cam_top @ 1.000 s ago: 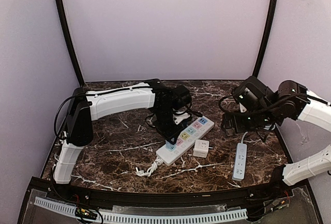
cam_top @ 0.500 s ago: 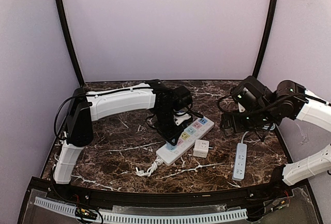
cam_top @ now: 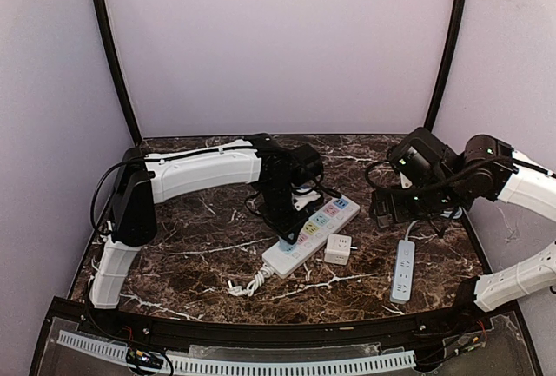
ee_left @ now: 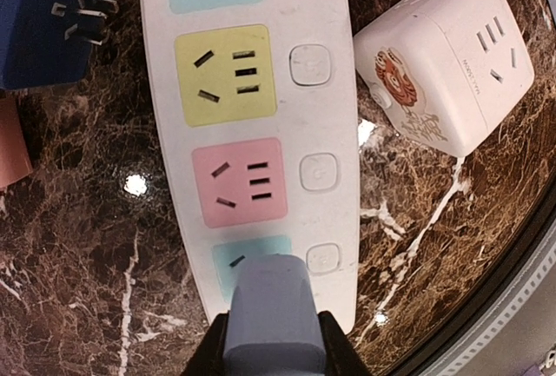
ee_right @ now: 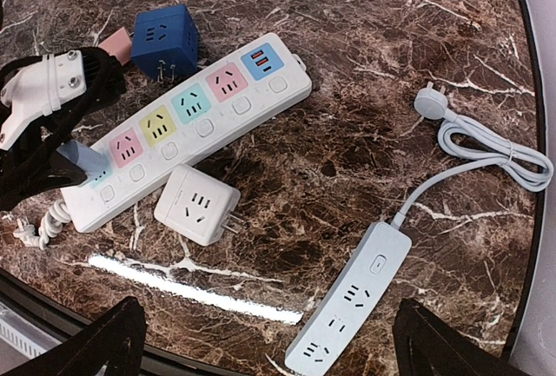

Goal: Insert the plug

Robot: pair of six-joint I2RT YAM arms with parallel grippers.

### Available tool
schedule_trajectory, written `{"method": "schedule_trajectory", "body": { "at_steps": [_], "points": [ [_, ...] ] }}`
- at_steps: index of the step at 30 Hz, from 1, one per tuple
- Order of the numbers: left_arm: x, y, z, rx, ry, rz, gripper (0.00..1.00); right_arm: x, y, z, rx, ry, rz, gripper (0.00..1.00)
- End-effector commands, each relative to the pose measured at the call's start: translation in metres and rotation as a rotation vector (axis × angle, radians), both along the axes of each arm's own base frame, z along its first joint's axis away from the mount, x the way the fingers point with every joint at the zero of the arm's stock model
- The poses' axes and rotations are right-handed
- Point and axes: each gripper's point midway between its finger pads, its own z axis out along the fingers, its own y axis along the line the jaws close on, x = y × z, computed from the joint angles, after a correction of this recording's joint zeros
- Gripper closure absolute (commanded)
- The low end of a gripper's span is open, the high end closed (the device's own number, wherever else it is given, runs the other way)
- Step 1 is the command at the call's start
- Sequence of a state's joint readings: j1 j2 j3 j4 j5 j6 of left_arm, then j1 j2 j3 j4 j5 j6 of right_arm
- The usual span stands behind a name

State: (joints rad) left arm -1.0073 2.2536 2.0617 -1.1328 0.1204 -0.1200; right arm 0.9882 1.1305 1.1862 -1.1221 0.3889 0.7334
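My left gripper is shut on a grey-blue plug. The plug sits over the teal socket at the near end of the white power strip, covering most of it, with one slot showing. Its prongs are hidden, so I cannot tell how deep it sits. In the top view the left gripper is above the strip. From the right wrist the plug meets the strip's left end. My right gripper hangs open and empty above the table's right side.
A white cube adapter lies just right of the strip. A dark blue cube adapter lies behind it. A light blue three-socket strip lies at the right, its coiled cord and plug further back.
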Motion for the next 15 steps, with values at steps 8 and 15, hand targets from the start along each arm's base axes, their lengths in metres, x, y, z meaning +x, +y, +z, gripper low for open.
{"method": "schedule_trajectory", "body": {
  "at_steps": [8, 15],
  "points": [
    [-0.008, 0.007, -0.006, 0.033, 0.02, 0.001, 0.99, 0.001, -0.001, -0.003, -0.001, 0.003, 0.0, 0.01],
    [-0.011, -0.001, -0.006, 0.001, 0.033, 0.01, 0.99, 0.001, -0.002, -0.005, -0.008, 0.006, -0.001, 0.01]
  ]
}}
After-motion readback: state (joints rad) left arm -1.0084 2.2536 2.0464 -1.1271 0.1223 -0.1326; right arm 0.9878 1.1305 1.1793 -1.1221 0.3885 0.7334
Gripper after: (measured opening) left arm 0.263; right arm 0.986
